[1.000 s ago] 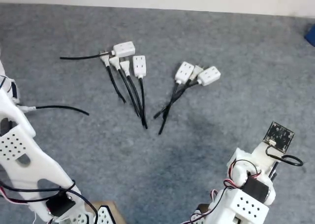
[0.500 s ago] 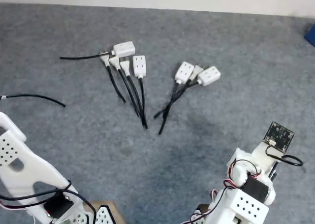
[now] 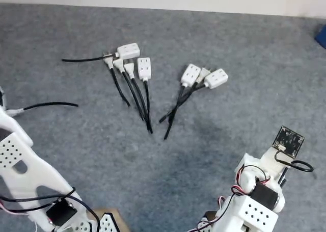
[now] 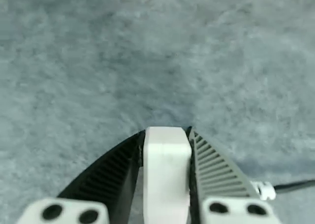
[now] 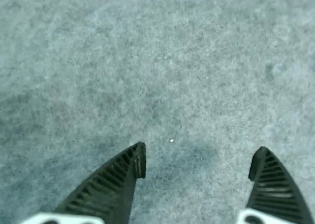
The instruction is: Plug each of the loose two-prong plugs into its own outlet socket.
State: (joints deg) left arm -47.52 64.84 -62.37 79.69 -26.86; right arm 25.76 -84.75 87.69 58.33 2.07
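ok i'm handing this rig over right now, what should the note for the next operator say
Left hand: opening around a white corded piece at the carpet's left edge. Its black cable trails right. I cannot tell whether it is a socket or a plug.
Right hand: open, over bare carpet.
On the carpet: left group and right group of sockets and plugs.
Done: no pairing I can confirm.
Left: plug each loose plug into its own socket.
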